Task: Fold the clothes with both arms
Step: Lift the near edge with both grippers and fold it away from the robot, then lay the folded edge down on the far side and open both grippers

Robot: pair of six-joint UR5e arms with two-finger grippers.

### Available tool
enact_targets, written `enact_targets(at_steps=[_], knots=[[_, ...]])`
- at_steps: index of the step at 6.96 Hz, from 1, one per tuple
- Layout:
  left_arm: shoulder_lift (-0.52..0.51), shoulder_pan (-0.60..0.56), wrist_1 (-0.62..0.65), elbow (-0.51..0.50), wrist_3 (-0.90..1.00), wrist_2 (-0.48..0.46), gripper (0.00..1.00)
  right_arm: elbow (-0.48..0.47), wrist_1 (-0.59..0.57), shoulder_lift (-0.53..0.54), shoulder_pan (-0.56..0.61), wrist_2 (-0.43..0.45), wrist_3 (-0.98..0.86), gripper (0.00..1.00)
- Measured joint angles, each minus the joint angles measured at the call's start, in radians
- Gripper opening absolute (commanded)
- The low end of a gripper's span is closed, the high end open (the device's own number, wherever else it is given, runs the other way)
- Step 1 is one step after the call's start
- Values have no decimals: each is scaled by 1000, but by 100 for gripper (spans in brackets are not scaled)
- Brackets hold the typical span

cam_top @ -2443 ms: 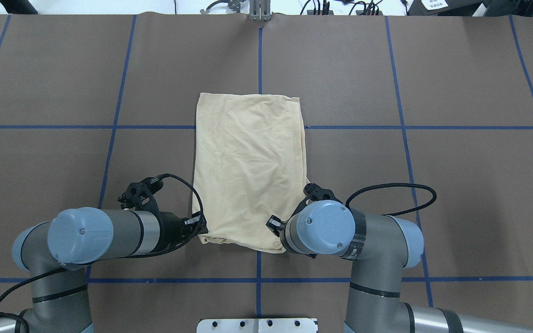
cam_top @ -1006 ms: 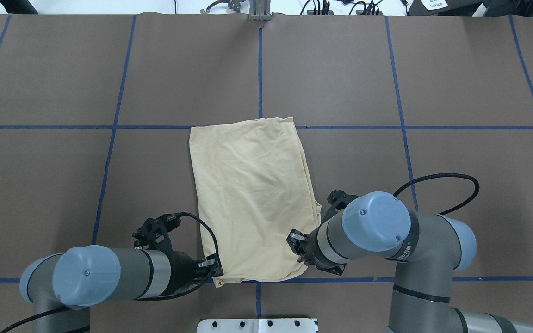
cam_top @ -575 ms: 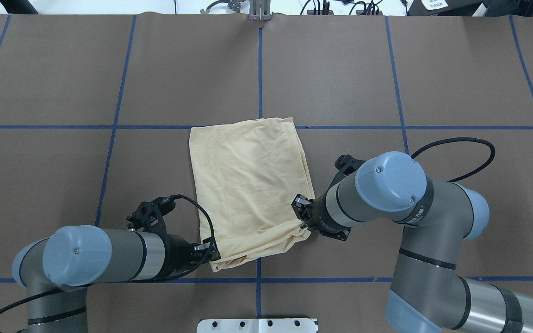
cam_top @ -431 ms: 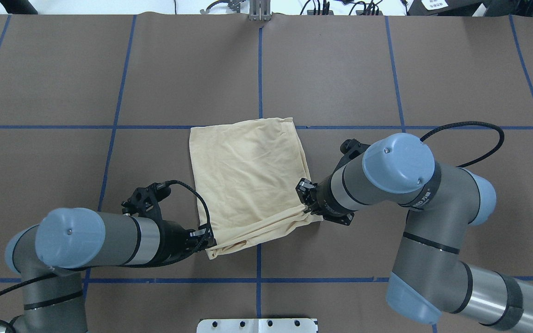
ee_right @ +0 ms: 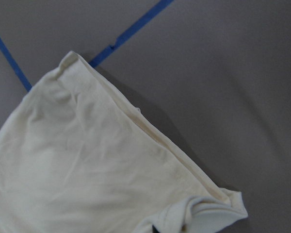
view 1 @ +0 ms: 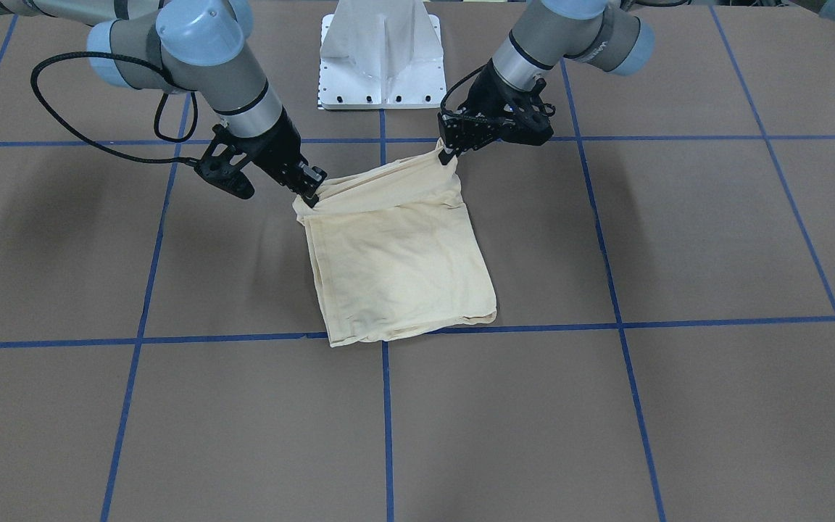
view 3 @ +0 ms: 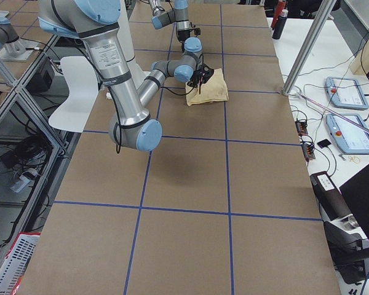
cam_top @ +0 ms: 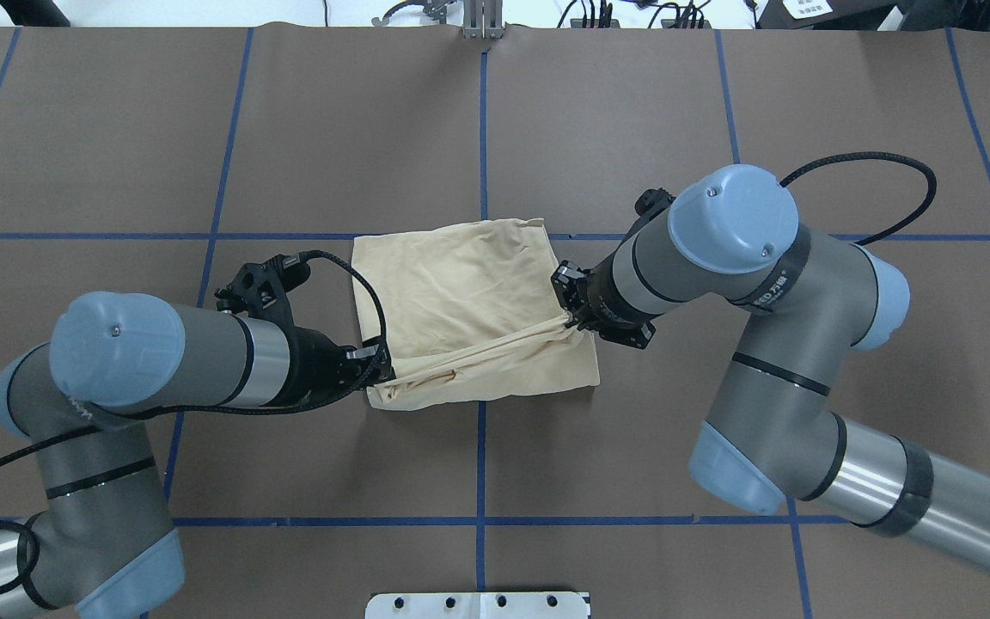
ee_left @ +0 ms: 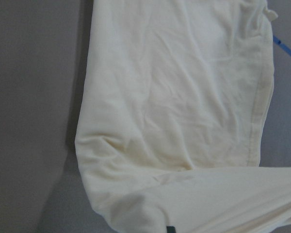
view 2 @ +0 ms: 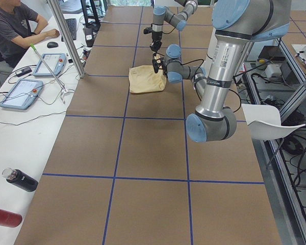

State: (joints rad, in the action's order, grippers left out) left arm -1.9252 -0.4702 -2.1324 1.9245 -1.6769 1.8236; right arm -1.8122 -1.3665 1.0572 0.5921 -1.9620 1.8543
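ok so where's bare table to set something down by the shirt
Bare table beyond the shirt's far edge, the whole far row of squares. Crowded at its near edge and both sides, where the left gripper and right gripper pinch the corners.

The left claw [cam_top: 385,371] and right claw [cam_top: 565,320] each pinch a corner of the shirt [cam_top: 461,284]. Cloth bunches over their fingertips, so how much is nipped between them cannot be told. Below the raised edge strung between the 2 claws, the shirt's under layers are hidden. Both wrist views are close and soft: the shirt runs off their edges, and only a dark sliver of claw (right at the bottom edge) shows in each. In the 2 side views the claws are too small to judge. Behind the claws, the pedestal [cam_top: 478,604] is cut by the overhead view's bottom edge.
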Motion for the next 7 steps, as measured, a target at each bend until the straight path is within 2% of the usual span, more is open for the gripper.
enact_targets(at_steps=[2, 4, 6, 7], knots=[[-57, -76, 2, -94, 32, 0, 0, 93, 18, -79, 52, -5, -4, 0], [-100, -145, -6, -196, 87, 0, 0, 209, 129, -127, 80, -3, -6, 0], [-110, -182, -7, -229, 122, 2, 0, 356, 240, -178, 94, -1, -7, 0], [-115, -187, -8, -242, 125, 2, 0, 394, 268, -187, 102, 2, -7, 0]])
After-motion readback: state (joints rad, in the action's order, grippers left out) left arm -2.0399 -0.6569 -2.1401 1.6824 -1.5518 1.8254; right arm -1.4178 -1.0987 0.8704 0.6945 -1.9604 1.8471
